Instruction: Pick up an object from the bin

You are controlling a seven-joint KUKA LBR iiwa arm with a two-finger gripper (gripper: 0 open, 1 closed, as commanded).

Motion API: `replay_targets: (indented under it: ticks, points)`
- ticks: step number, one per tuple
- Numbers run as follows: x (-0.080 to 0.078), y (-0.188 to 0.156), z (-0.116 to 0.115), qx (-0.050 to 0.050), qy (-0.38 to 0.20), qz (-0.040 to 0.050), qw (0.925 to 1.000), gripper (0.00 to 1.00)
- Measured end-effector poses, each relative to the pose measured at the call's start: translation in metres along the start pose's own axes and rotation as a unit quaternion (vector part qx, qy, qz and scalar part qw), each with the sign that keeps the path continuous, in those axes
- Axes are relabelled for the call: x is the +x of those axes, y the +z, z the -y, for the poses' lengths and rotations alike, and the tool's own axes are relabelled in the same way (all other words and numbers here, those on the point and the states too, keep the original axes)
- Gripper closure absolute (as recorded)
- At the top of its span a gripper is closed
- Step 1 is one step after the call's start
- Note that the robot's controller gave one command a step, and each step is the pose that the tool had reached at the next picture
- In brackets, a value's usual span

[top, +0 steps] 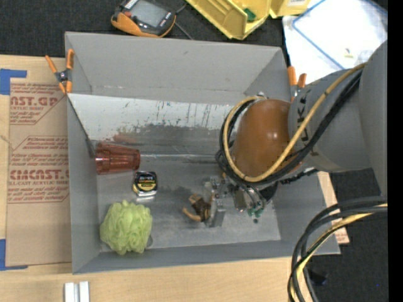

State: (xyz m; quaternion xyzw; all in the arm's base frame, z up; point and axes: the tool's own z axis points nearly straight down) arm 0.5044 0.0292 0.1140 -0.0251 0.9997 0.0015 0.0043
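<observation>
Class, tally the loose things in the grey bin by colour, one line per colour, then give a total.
Red: 1, the cup
Yellow and black: 1, the tape measure
Green: 1, the fluffy sponge
Brown: 1, the small thing beside the gripper
Total: 4

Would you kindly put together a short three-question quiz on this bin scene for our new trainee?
1. True or false: the red cup stands upright.
2. Which thing lies nearest the gripper? A) green puff B) small brown thing C) tape measure
3. Fill in: the green puff lies at the view's ____ side of the bin.

Key: 1 false, it lies on its side; 2 B; 3 left.
</observation>
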Motion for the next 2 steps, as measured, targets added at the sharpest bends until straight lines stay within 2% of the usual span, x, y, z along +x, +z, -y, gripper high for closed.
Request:
replay_targets:
  ticks: [2]
  points:
    - [0.000,-0.042,0.000,0.000,0.000,0.0002,1.0000,1.00]
